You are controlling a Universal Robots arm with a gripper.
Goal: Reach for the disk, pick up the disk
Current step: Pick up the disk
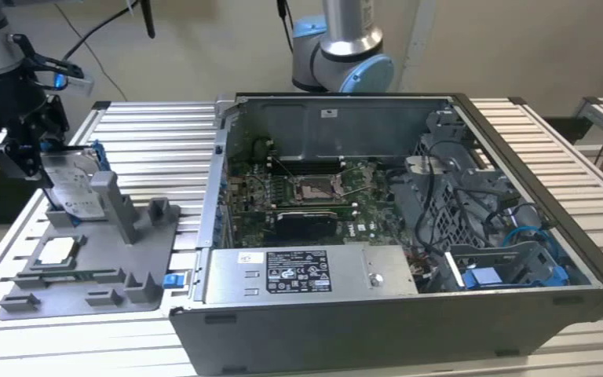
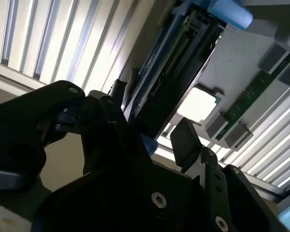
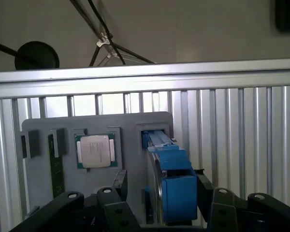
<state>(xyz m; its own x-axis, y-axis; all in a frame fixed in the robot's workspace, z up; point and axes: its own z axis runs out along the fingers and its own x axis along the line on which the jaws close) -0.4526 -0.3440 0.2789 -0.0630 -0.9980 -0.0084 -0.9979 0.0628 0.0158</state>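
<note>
Spanning the whole scene, a slatted aluminium bench [image 1: 553, 133] carries a large open dark-grey computer case [image 1: 385, 330] lying on its side, with its green motherboard [image 1: 312, 192] exposed. Beside the case, toward the exterior view's left, sits a flat grey plastic fixture tray [image 1: 103, 267]. The disk [image 3: 171, 186], a silver-grey metal hard drive clipped in a blue plastic frame, stands upright on edge in a slot at the tray's end farther from the exterior camera. The black pincer [image 3: 162, 179] is spread, with one finger on each side of the disk; in the second wrist view a gap shows between one finger [image 2: 186, 140] and the disk. A square silver chip [image 3: 95, 151] rests in a tray recess, with a narrow green memory strip [image 3: 54, 164] just beside it.
</note>
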